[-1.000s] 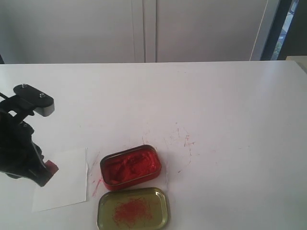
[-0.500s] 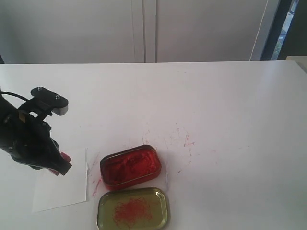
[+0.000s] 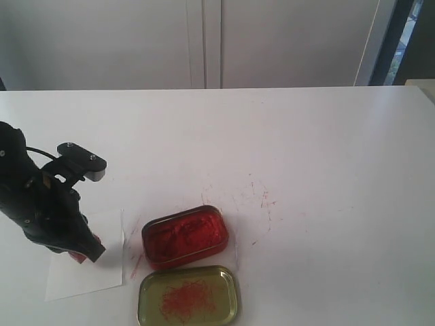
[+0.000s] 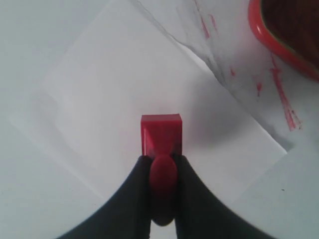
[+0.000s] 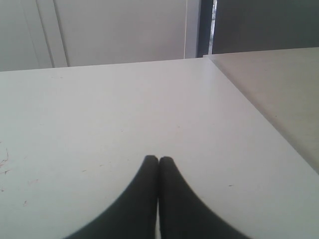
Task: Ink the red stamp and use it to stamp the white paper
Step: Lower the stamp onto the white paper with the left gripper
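My left gripper [image 4: 162, 162] is shut on the red stamp [image 4: 161, 134], pinching its knobbed handle with the square base pointing down at the white paper [image 4: 149, 89]. In the exterior view that gripper [image 3: 85, 252] hangs low over the white paper [image 3: 95, 272] at the front left, and only a sliver of the red stamp [image 3: 80, 257] shows under the fingers. Whether the base touches the sheet I cannot tell. The paper looks blank around the stamp. My right gripper [image 5: 159, 160] is shut and empty over bare table; it is out of the exterior view.
A tin of red ink [image 3: 184, 236] sits just right of the paper, its rim [image 4: 279, 45] visible from the left wrist. In front of it lies a shallow gold tray [image 3: 189, 296] smeared with red. Red smudges [image 3: 262, 198] mark the tabletop behind them.
My left gripper has swung right and down with the stamp, from beside the paper's left edge to low over the sheet. The tins and paper have not moved.
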{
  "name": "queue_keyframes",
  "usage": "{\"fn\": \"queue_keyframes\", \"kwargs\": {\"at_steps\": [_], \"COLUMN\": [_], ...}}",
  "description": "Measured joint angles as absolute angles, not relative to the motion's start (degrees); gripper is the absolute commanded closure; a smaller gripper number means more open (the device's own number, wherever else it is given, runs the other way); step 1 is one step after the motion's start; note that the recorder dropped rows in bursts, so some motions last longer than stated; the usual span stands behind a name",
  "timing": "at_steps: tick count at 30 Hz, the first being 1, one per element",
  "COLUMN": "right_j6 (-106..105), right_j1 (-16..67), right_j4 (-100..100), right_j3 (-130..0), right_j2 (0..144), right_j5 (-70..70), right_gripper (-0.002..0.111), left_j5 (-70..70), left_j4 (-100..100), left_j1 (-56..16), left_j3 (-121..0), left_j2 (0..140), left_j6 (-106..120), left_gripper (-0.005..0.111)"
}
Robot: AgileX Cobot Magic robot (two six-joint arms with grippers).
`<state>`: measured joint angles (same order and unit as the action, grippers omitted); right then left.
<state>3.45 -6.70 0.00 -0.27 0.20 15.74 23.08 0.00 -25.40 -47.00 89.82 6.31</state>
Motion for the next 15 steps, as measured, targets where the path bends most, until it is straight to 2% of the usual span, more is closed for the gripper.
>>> {"fn": "queue_keyframes", "kwargs": {"at_steps": [15], "right_j6": [3.45], "right_j1": [-6.7], "right_j4": [0.0], "right_j3": [-0.27], "right_j2": [0.2], "right_j5": [15.74], "right_gripper": [0.108], "left_j5": [22.2], "left_j4": [0.41], "left_j1": [-25.4], "left_j3": [-47.29], "left_j2": [93.51], "left_j6": [6.31], "left_gripper": [0.107]}}
